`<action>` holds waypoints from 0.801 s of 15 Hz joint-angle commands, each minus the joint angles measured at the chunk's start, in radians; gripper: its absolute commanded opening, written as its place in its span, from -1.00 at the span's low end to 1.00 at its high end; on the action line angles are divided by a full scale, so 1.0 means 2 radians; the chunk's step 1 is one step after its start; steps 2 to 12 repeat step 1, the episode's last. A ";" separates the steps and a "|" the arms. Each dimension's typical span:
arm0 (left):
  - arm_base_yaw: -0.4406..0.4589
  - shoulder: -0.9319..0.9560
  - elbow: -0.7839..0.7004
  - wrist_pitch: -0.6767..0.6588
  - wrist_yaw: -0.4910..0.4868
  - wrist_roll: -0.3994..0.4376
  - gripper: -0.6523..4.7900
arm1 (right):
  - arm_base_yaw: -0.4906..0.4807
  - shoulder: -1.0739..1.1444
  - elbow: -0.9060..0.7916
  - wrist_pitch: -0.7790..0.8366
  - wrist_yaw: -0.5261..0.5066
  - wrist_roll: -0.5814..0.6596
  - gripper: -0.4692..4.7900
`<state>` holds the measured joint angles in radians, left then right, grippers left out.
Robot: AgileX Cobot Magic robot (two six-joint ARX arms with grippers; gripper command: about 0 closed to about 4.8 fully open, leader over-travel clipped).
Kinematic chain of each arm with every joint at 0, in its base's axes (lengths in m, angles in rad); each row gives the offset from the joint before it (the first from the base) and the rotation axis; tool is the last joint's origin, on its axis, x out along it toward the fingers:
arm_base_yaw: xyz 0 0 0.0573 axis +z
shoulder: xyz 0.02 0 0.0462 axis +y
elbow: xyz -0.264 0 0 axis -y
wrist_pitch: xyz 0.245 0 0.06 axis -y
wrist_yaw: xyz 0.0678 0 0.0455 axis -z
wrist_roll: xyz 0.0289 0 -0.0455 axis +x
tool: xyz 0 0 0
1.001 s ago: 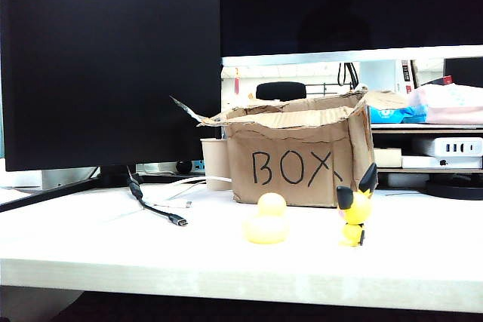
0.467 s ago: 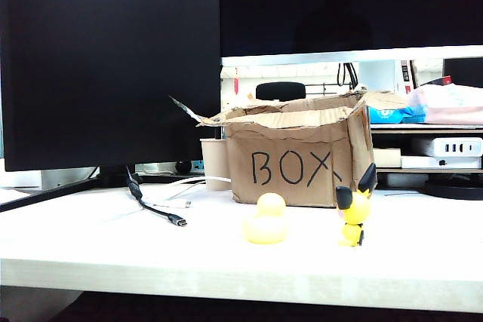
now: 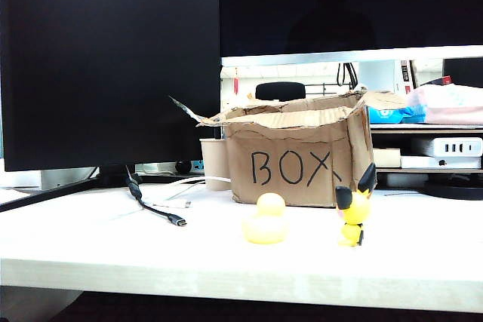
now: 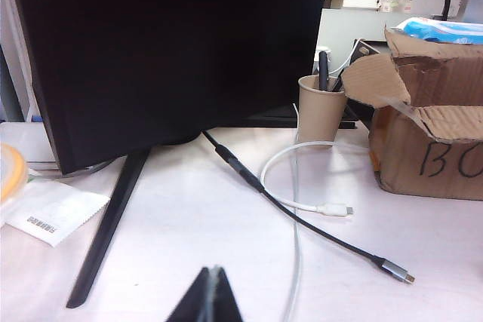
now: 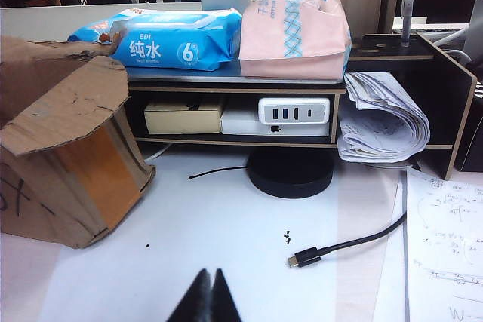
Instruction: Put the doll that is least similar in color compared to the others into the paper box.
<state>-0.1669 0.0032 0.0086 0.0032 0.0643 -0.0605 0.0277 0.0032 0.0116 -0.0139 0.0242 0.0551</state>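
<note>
A brown cardboard paper box [image 3: 298,152] with ragged, torn flaps and the word "BOX" in black marker stands upright at the back of a pale table [image 3: 226,258], in front of two dark monitors. Just ahead of it sit the two yellow toys: a plain rubber duck [image 3: 266,220] near the middle and, to its right in the exterior view, a figure with black pointed ears [image 3: 354,213] standing close to the box's front right corner. The white rabbit doll appears in none of the views, and the inside of the box cannot be seen. A black cable [image 3: 155,205] and a white cable [image 4: 302,186] trail across the table to the left of the box, beside a tan paper cup [image 4: 320,107] holding a pen. Neither arm shows in the exterior view. The left gripper [image 4: 211,292] hangs low over the table near the left monitor's stand, its two fingers pressed together to a point with nothing between them. The right gripper [image 5: 210,295] is likewise clenched and empty, poised over bare table to the right of the box, facing a shelf [image 5: 302,84] that carries a blue wet-wipes pack [image 5: 162,39], a pink tissue pack [image 5: 294,28] and a white charger [image 5: 294,111].
</note>
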 commanded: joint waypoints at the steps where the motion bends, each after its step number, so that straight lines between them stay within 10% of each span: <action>1: 0.000 0.000 0.000 0.005 0.001 0.000 -0.78 | 0.001 0.000 -0.002 0.009 0.000 -0.002 -0.82; 12: 0.000 0.000 0.000 0.005 0.001 0.000 -0.78 | 0.001 0.000 -0.002 0.009 0.000 -0.002 -0.82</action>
